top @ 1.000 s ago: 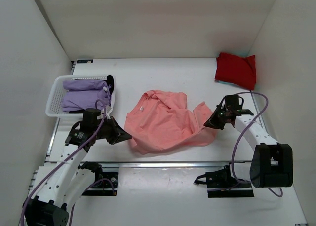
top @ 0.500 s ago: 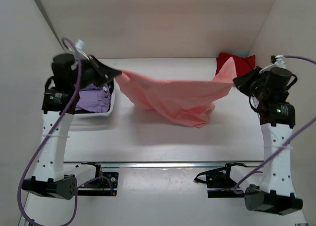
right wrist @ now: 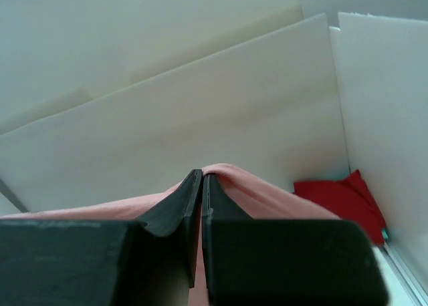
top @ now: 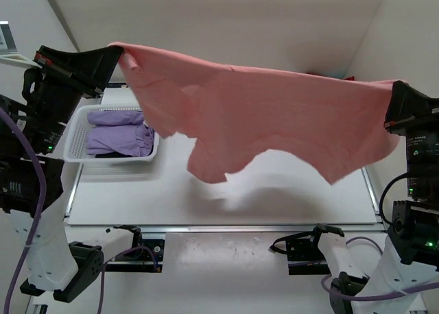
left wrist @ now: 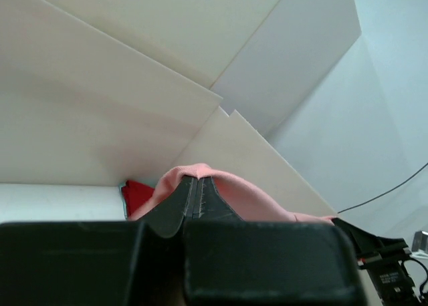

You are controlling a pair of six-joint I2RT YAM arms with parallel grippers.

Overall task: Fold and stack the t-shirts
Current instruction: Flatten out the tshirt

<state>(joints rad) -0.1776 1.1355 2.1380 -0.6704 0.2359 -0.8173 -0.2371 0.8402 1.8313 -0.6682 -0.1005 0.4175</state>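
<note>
Cameras on the wrists are showing what the top view is not: the left hand [left wrist: 197, 179] and the right hand [right wrist: 202, 174] are each clamping a fold of the pink shirt [top: 274, 122] with fingers pressed together, and the red shirt [right wrist: 338, 198] is lying beyond. From above, the pink shirt is hanging spread wide between both hands, above the table [top: 288, 197]. The white basket [top: 74, 137] at the left is holding folded purple shirts [top: 120, 132].
</note>
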